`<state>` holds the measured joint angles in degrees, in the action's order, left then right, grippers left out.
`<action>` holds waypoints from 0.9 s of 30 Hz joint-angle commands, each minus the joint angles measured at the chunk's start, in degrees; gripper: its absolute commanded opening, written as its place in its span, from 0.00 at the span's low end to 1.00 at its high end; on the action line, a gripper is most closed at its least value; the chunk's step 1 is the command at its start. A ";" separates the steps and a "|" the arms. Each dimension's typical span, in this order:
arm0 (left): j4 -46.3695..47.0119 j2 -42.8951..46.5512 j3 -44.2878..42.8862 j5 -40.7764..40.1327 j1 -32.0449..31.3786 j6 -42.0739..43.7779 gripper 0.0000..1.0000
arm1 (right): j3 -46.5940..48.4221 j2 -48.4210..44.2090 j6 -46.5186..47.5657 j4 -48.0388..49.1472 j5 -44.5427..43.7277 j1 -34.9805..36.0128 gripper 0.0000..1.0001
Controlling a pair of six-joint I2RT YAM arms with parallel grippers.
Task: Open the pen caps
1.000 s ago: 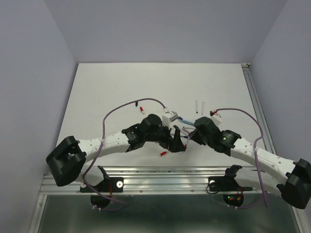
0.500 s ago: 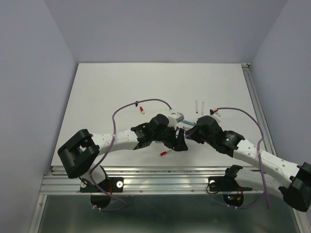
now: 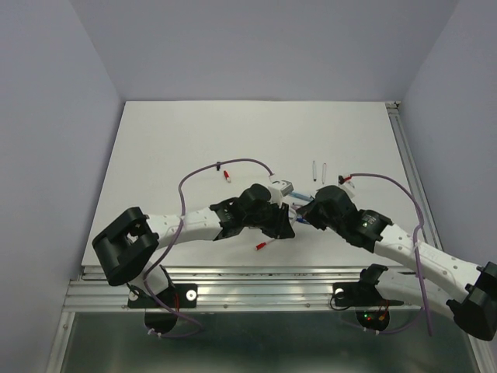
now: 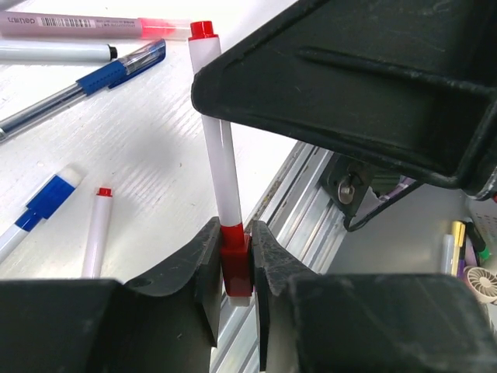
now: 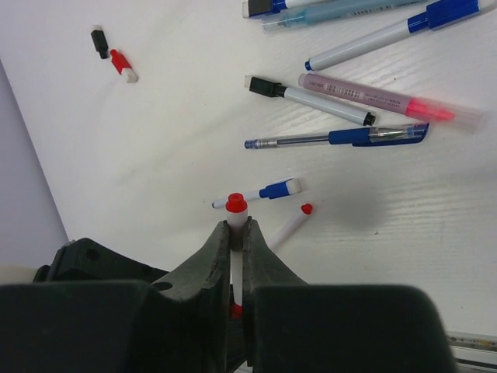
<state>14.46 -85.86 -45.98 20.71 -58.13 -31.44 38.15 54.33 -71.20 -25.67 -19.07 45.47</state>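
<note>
White arm shells (image 3: 182,224), black joints (image 3: 116,250), purple cable (image 3: 233,161) per arm; left gripper (image 4: 234,237), right gripper (image 5: 237,229) matte black.

Table: white tabletop (image 3: 178,132) beneath me, faintly grained up close.
Back: back wall (image 3: 256,47), plain pale lavender-grey.
Sides: left wall (image 3: 46,155) and right wall (image 3: 466,93), same colour, boxing me in.
Near edge: aluminium rail (image 3: 256,281) along the table's front.
Light: even, shadows soft.

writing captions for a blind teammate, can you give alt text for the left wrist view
The left arm's black jaws pinch the stubby red plastic cap at one end of a thin white pen, which the right arm's black jaws grip higher up. Behind them, blue-capped pens and a pink highlighter lie on the white table.
</note>
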 commanded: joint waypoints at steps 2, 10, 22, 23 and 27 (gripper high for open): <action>3.38 4.47 -0.34 0.12 -1.02 0.24 0.00 | 0.35 -1.85 2.19 4.30 0.86 0.23 0.31; 2.68 5.45 -0.96 -1.90 -1.02 -0.11 0.00 | -0.44 1.83 5.19 10.37 8.43 0.23 0.26; 1.54 7.37 2.19 -1.55 -1.54 -3.35 0.00 | 7.62 6.05 5.54 0.30 -13.66 -1.95 0.01; 1.54 7.99 3.34 -1.46 -1.90 -3.80 0.00 | 10.51 6.84 6.24 -0.43 -15.45 -3.36 0.01; 1.89 13.43 10.01 -1.81 -4.53 -6.43 0.00 | 15.63 12.27 13.88 3.43 -20.21 -13.64 0.01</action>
<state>21.52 -79.31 -42.13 13.32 -58.81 -34.85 45.87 63.16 -64.97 -24.53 -17.41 43.38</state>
